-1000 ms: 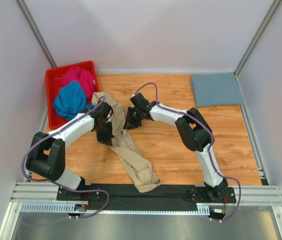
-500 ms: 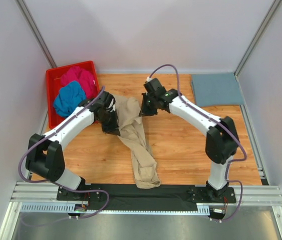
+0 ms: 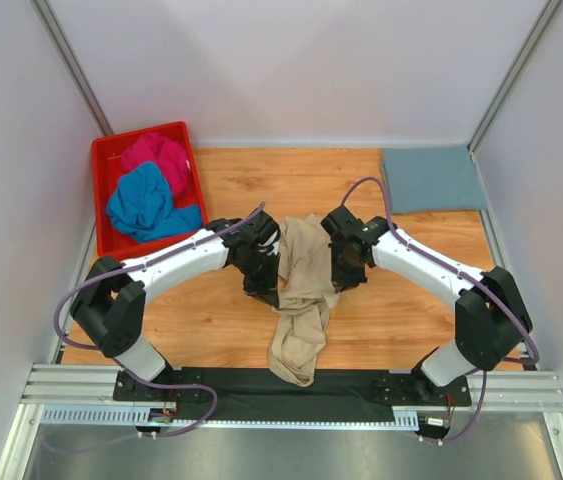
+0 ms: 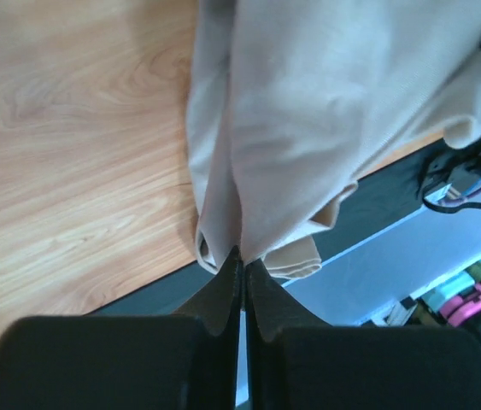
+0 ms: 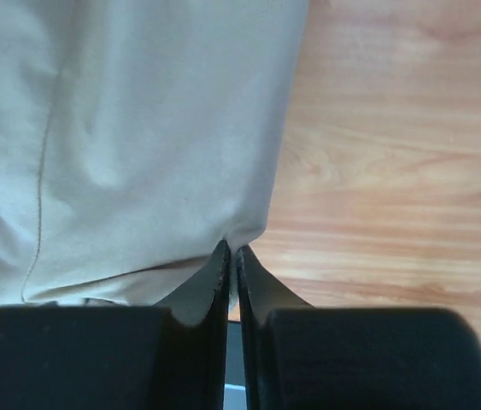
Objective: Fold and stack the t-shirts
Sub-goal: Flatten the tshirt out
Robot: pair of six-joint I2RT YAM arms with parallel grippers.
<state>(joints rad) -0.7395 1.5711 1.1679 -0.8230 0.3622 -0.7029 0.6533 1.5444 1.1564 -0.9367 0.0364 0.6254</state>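
Note:
The beige t-shirt [image 3: 303, 290] hangs bunched between both grippers over the table's middle, its lower end draped onto the black front strip. My left gripper [image 3: 265, 272] is shut on its left edge; in the left wrist view [image 4: 242, 254] the cloth [image 4: 308, 128] is pinched at the fingertips. My right gripper [image 3: 345, 266] is shut on its right edge, as the right wrist view [image 5: 231, 248] shows with the cloth [image 5: 137, 145]. A grey-blue t-shirt [image 3: 431, 178] lies folded flat at the back right. The magenta t-shirt [image 3: 159, 155] and bright blue t-shirt [image 3: 143, 200] lie crumpled in the red bin.
The red plastic bin [image 3: 104, 160] stands at the back left corner. The wooden table top [image 3: 261, 180] is enclosed by grey walls. A black strip [image 3: 361, 385] and metal rails run along the near edge by the arm bases.
Both grippers have moved toward the near edge and to the right, carrying the beige t-shirt from beside the bin to the table's middle. The shirt now hangs wider between them.

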